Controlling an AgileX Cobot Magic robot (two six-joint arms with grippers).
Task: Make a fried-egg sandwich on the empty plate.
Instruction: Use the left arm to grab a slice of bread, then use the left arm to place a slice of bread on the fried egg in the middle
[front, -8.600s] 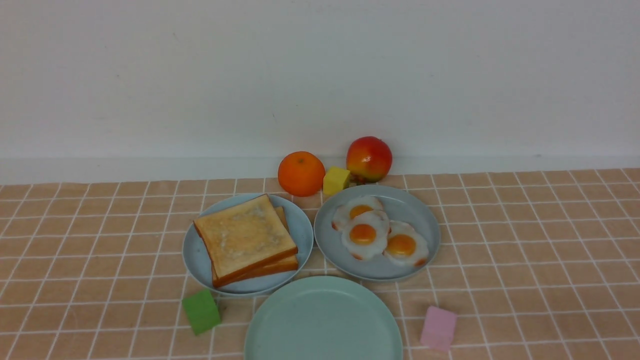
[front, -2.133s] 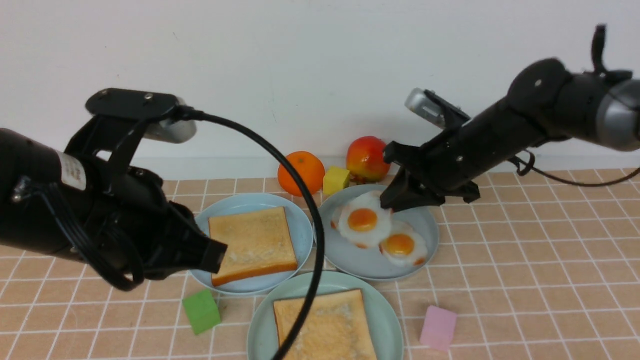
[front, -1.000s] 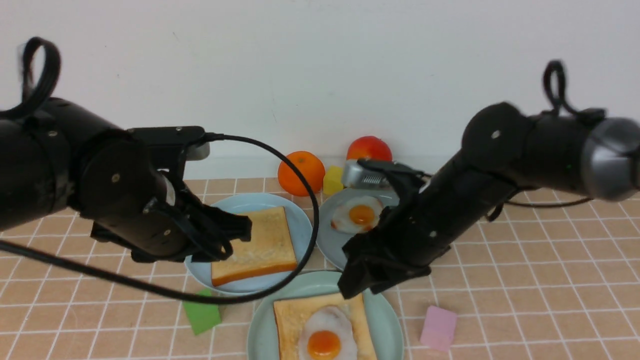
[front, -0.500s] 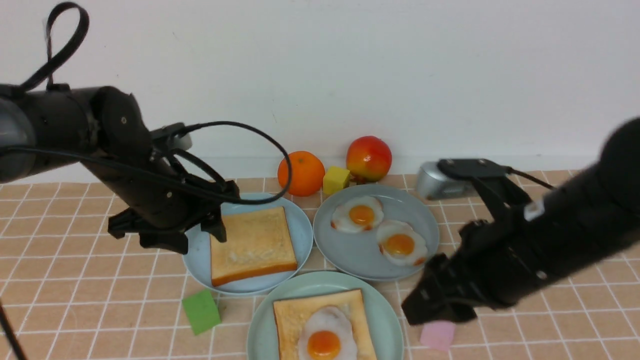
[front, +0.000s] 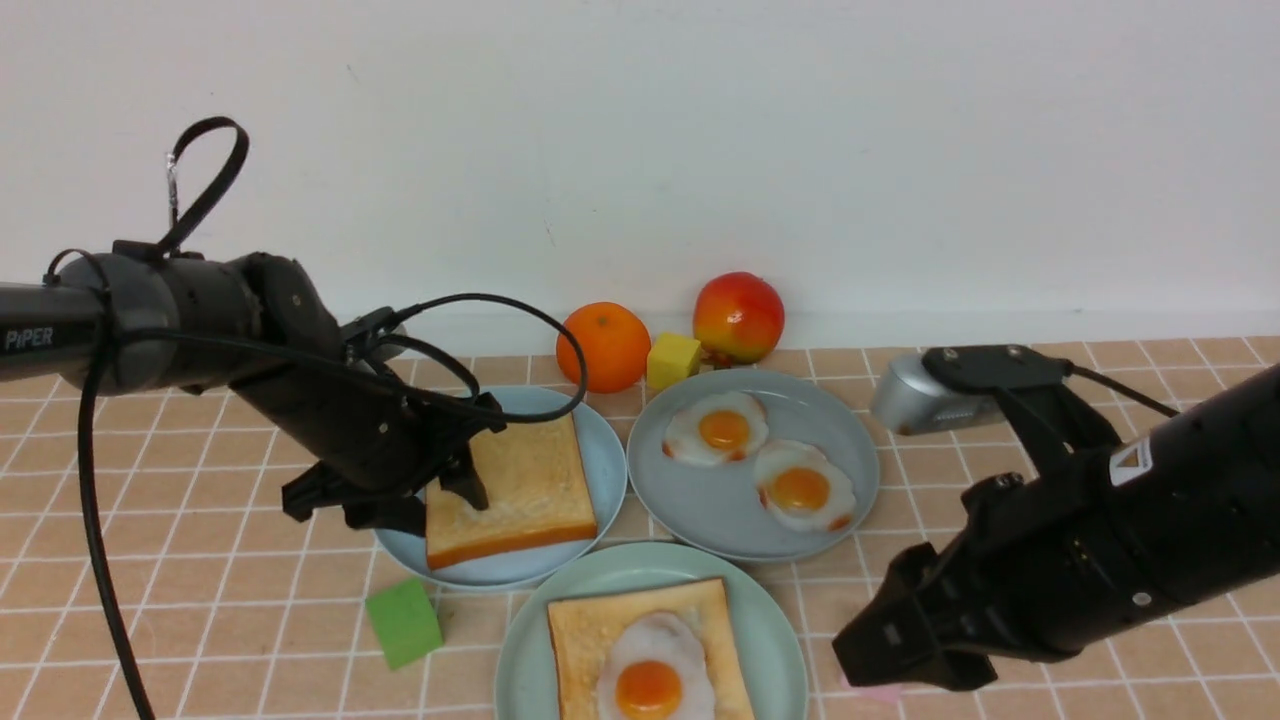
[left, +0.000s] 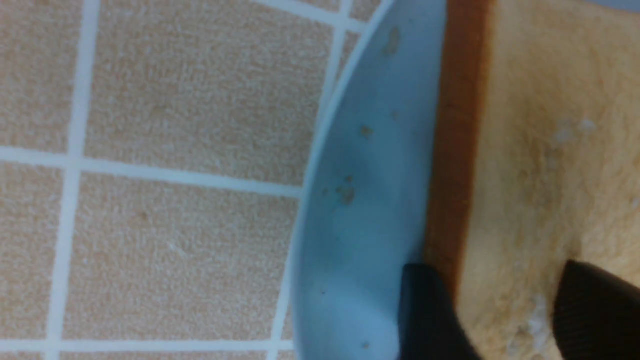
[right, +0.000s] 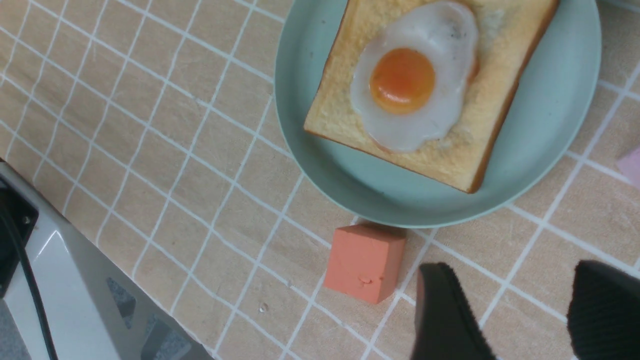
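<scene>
Front view: my left arm reaches low, left gripper (front: 440, 505) at the second toast (front: 535, 475) on the blue plate (front: 606, 470); right arm low, right gripper (front: 905, 655) beside the mint plate (front: 772, 640) carrying the first toast (front: 580, 625) and fried egg (front: 650, 672) | Left wrist view: jaws apart, straddling the crust | Right wrist view: jaws wide, empty, over the desk (right: 175, 165) near an orange cube (right: 365, 262)

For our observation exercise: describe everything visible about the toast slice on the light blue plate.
The toast slice is a thick square, golden-brown on top with pale patches, darker brown at the crust. It lies flat on the light blue plate, covering much of it. The left gripper straddles one crust edge, jaws apart; actual contact cannot be told.
</scene>
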